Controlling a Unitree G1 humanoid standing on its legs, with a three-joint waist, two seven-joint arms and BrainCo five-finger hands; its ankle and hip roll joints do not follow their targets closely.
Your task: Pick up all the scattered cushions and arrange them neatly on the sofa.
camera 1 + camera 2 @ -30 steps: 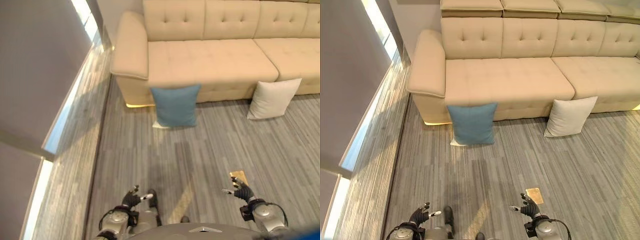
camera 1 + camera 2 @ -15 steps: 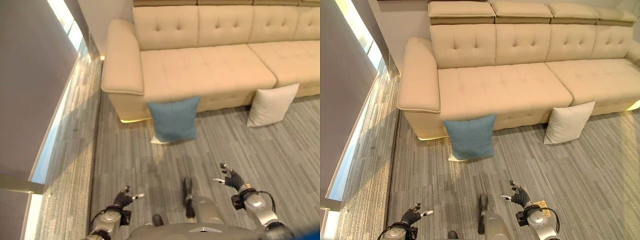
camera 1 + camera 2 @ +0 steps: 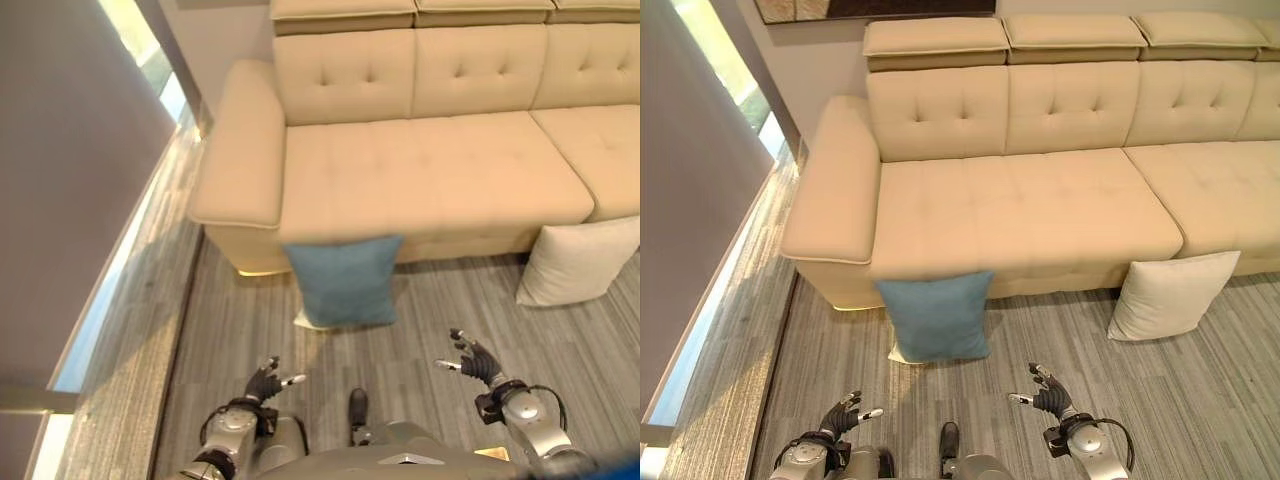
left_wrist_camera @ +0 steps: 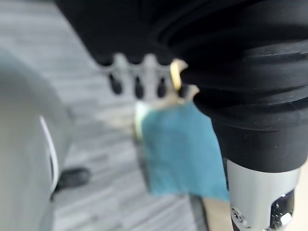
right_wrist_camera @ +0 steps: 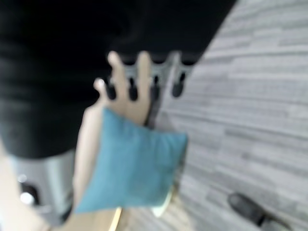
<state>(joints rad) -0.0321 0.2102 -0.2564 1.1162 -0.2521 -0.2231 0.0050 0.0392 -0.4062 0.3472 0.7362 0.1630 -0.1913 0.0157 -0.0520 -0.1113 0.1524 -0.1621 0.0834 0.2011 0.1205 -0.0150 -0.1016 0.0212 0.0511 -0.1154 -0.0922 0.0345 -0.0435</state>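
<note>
The square blue fabric cushion (image 3: 936, 315) propped against the beige tufted sofa (image 3: 1020, 210) now looms nearer, with left hand (image 3: 264, 383) and right hand (image 3: 1048, 397) both spread and empty, ready to reach.

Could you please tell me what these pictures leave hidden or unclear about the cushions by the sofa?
- A pale cushion behind the blue cushion: mostly hidden, so its shape is unclear.
- The cream cushion: cut off by the left eye view's right edge.
- The sofa: its right end runs past the frame.

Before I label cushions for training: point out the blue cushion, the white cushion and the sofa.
blue cushion (image 3: 937, 317), right eye view, centre of its face
white cushion (image 3: 1169, 296), right eye view, middle of its face
sofa (image 3: 1020, 210), right eye view, bare seat
</note>
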